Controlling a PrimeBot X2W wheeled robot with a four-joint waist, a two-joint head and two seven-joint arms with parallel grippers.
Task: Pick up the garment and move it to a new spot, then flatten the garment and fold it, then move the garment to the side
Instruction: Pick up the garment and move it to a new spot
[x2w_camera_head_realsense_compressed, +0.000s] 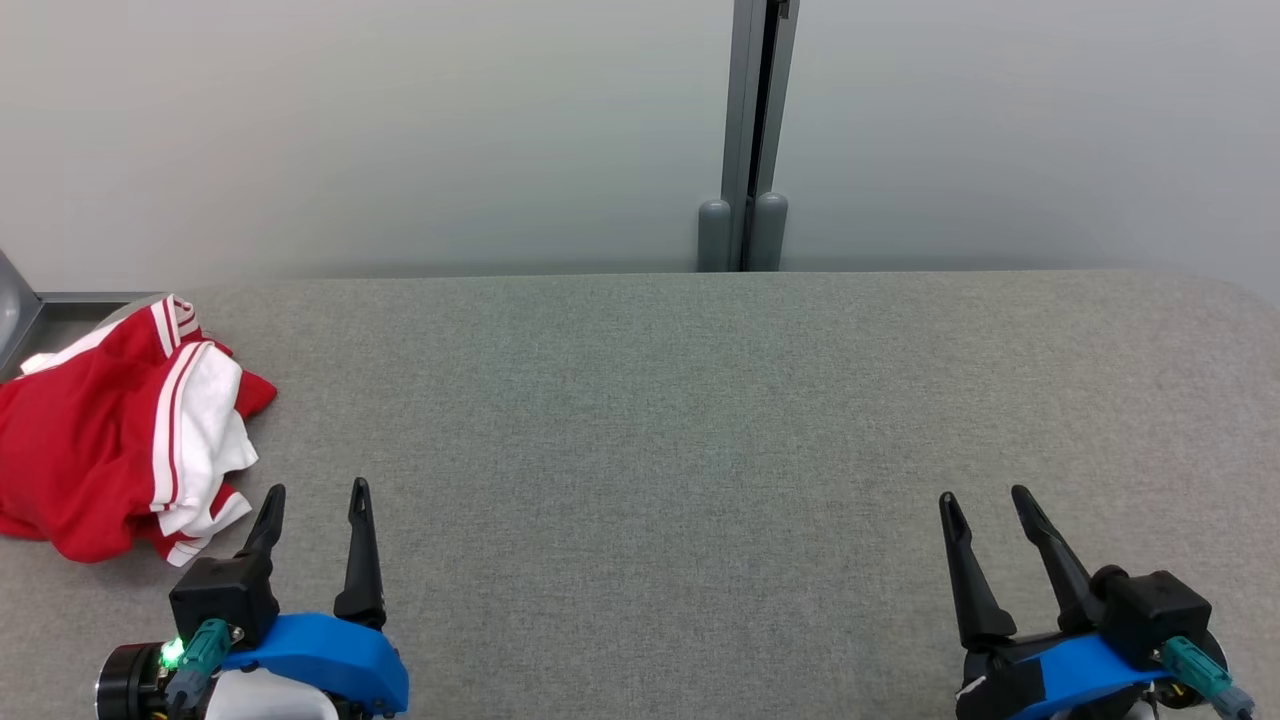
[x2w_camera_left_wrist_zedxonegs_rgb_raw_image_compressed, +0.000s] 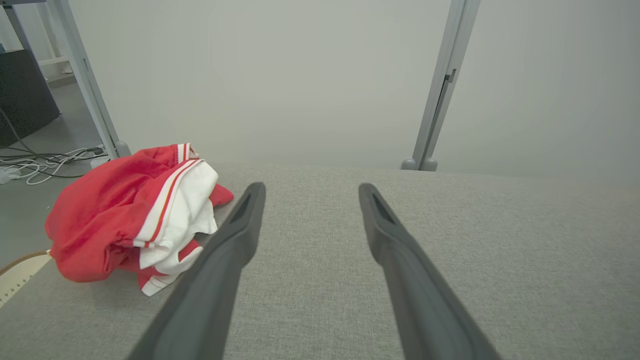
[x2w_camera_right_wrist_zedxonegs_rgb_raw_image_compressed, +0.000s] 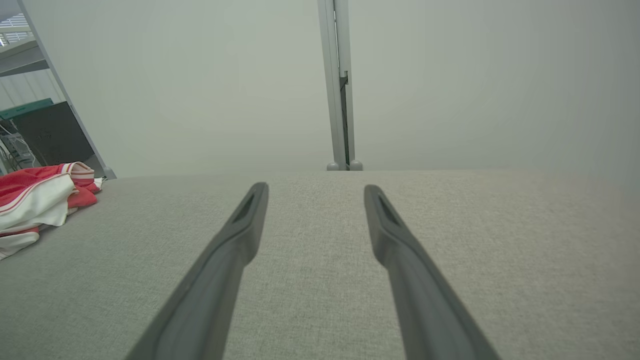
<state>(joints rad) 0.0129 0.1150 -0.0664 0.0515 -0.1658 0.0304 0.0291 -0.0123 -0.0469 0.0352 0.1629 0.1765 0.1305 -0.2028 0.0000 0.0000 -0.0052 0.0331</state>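
Garment (x2w_camera_head_realsense_compressed: 110, 430): we are seeing a red and white piece of clothing lying crumpled in a heap at the far left of the table (x2w_camera_head_realsense_compressed: 700, 400), with its outer part reaching the table's left edge.
Garment against the left jaws: we are finding the heap just beside the left gripper (x2w_camera_head_realsense_compressed: 317, 490), out to its left and a little ahead of it. It is lying outside the jaws, not between them. The white striped hem is sitting close to the outer finger, but cloth and finger are not touching.
Garment against the right jaws: we are finding it well apart from the right gripper (x2w_camera_head_realsense_compressed: 984, 495), which is hovering over the right part of the table. From the right wrist the heap is showing far off at the left edge.
Left jaws: they are standing spread wide, with bare grey table showing between the two dark fingers.
Right jaws: they are standing spread wide too, also framing bare table.
Table: we are looking at a grey woven surface that is lying flat under both grippers.
Background: a pale wall is rising behind the far edge, with a grey post (x2w_camera_head_realsense_compressed: 750, 130) standing against it near the middle.
Floor: cables (x2w_camera_left_wrist_zedxonegs_rgb_raw_image_compressed: 45, 162) are trailing beyond the table's left side.
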